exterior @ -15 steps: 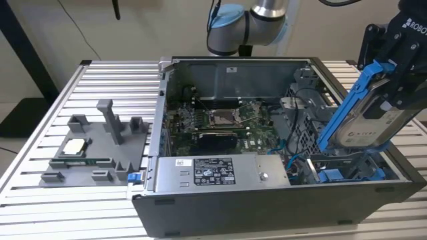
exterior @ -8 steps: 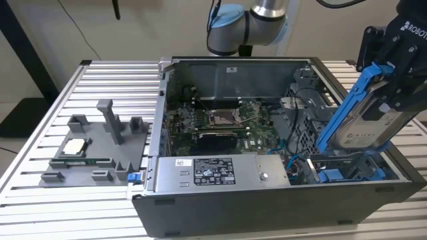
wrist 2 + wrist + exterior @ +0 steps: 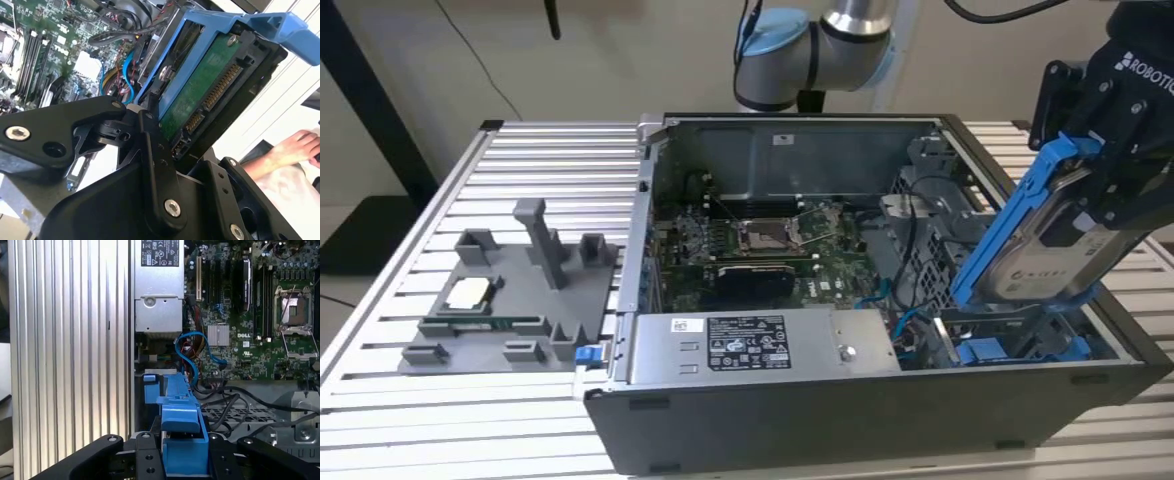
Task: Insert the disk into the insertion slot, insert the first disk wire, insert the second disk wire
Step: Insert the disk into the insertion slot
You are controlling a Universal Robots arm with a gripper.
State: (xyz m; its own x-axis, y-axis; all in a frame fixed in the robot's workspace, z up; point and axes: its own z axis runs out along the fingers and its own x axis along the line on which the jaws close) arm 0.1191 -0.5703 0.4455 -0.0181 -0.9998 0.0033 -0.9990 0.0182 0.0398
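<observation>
The disk (image 3: 1041,250), silver-grey with a white label in a bright blue carrier, hangs tilted over the open computer case at the exterior view's right. My gripper (image 3: 1101,185) is shut on it, black fingers clamping the carrier's sides. In the second wrist view the disk's green circuit board (image 3: 200,95) and connector face the camera. In the first wrist view the blue carrier (image 3: 182,410) sits between my fingers (image 3: 145,452). The insertion slot (image 3: 994,350), a grey bay with blue tabs, lies below the disk's lower end. Blue cables (image 3: 197,347) loop beside the bay.
The grey labelled power-supply box (image 3: 761,345) fills the case's near side, with the motherboard (image 3: 761,240) behind it. A grey fixture tray (image 3: 507,300) rests on the slatted table (image 3: 494,170) at the exterior view's left. A person's hand (image 3: 300,145) shows beyond the case.
</observation>
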